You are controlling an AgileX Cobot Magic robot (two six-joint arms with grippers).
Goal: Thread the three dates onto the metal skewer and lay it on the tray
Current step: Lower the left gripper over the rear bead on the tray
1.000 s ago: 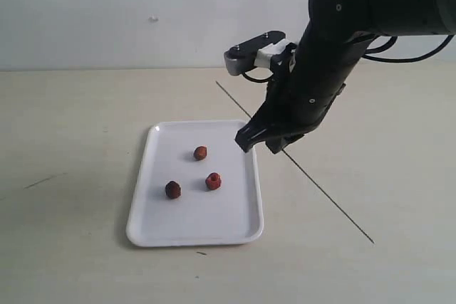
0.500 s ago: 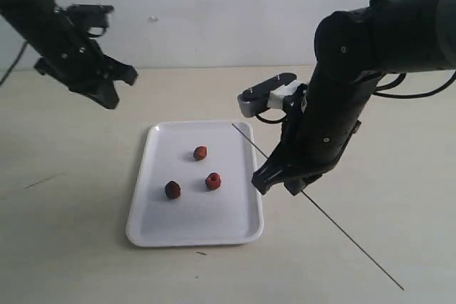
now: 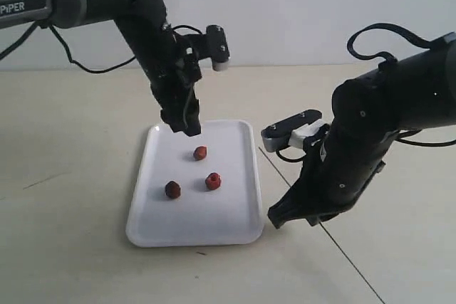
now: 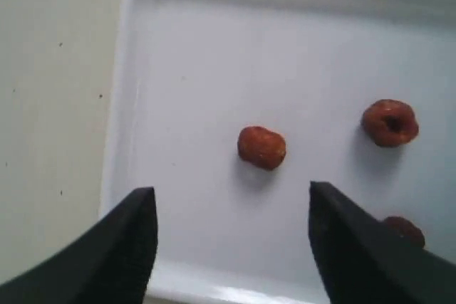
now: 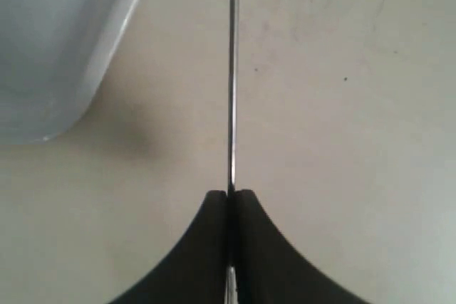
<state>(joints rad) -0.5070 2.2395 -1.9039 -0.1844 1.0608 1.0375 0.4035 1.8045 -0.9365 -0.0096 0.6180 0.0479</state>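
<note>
A flat white rectangular plastic tray sits left of centre, with three small wrinkled reddish-brown dates lying loose on it, each apart from the others. The left gripper hangs just above the tray's upper end, fingers spread wide, with one date showing between them from the wrist. At lower right the right gripper is clamped on the thin grey metal skewer just beside the tray, the rod slanting toward the bottom right corner.

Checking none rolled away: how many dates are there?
3, all on the flat white plastic tray: a reddish-brown wrinkled date farthest back, a redder one mid-tray, a darker one left of it.
</note>
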